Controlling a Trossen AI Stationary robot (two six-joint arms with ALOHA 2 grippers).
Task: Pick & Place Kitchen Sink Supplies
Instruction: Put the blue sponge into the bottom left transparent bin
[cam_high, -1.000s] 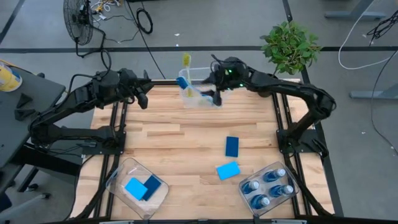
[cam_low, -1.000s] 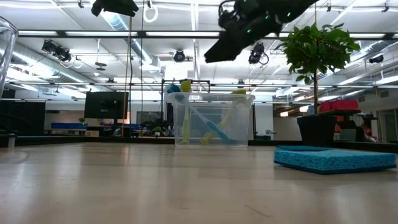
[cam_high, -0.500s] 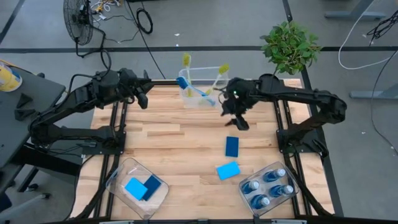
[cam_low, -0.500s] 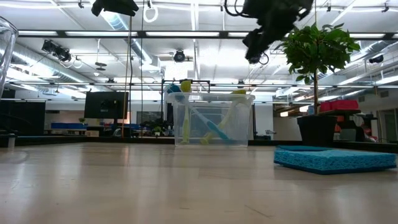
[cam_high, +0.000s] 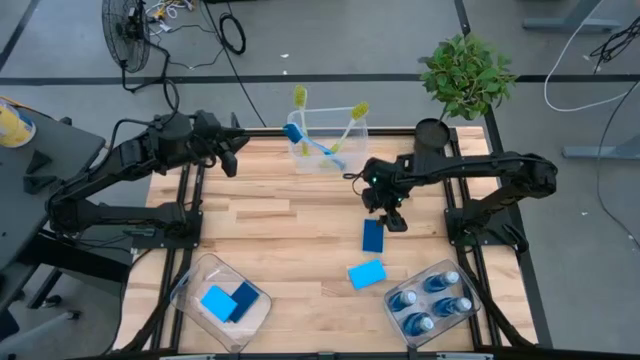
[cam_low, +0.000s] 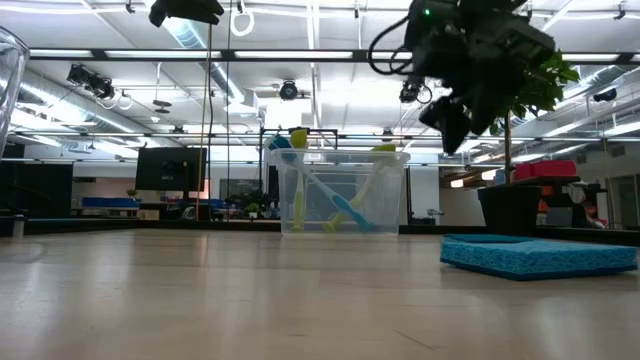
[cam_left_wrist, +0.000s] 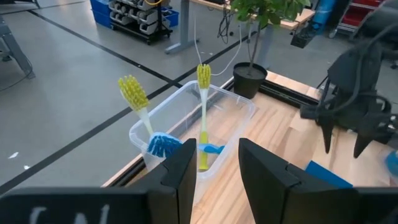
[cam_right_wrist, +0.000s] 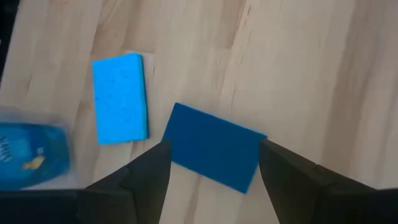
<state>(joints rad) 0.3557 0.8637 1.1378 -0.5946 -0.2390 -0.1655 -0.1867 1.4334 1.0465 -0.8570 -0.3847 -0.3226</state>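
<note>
My right gripper (cam_high: 393, 218) (cam_right_wrist: 212, 182) hangs open, pointing steeply down just above the far end of a dark blue sponge (cam_high: 373, 236) (cam_right_wrist: 214, 147) that lies flat on the table. A light blue sponge (cam_high: 367, 273) (cam_right_wrist: 119, 98) lies flat a little nearer. Three dish brushes (cam_left_wrist: 202, 115) stand slanted in a clear bin (cam_high: 326, 142) at the far edge, heads up, leaning on its walls. Several blue soap bottles (cam_high: 430, 303) stand in a bin at the near right. My left gripper (cam_high: 229, 157) (cam_left_wrist: 217, 171) waits raised at the far left, open with nothing between its fingers.
A clear bin (cam_high: 222, 300) at the near left holds two blue sponges. A potted plant (cam_high: 465, 72) stands on the table at its far right corner. Bare wood lies between the brush bin and the loose sponges and across the table's left half.
My right gripper has left the brush bin, moving toward the near edge and down, and has tipped from nearly level to pointing steeply down over the dark blue sponge. Its fingers stay open. The brushes and sponges have not moved.
</note>
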